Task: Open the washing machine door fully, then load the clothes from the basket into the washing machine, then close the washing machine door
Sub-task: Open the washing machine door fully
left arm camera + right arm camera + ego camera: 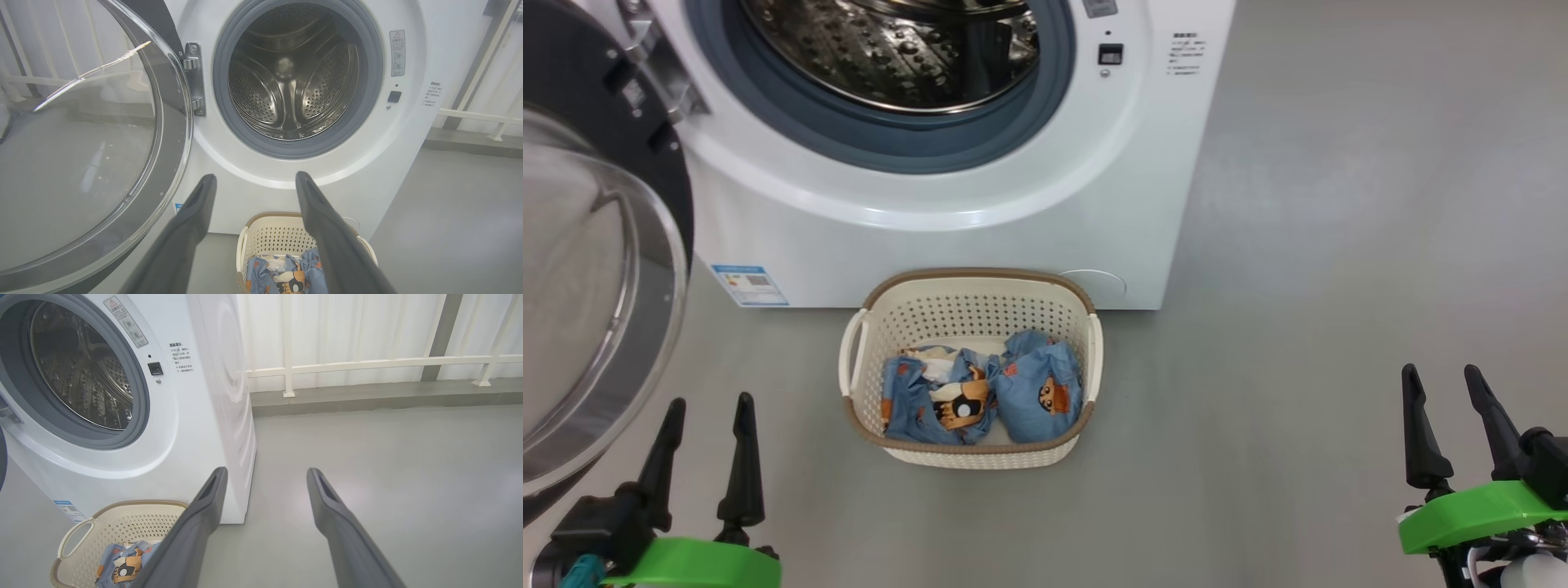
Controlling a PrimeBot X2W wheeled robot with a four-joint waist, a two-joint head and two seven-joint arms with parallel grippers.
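though spread wide and empty, left hand (pixel 711 400), right hand (pixel 1440 369); basket (pixel 974 275), long axis left-to-right, before washing machine (pixel 980 245)

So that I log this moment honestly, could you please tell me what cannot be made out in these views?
- Head view: the clothes are bunched, so their number and the basket floor are hidden.
- Head view: the washing machine top is cut off by the upper edge; the washing machine door runs past the left edge.
- Left wrist view: the warning label print is too small to read.
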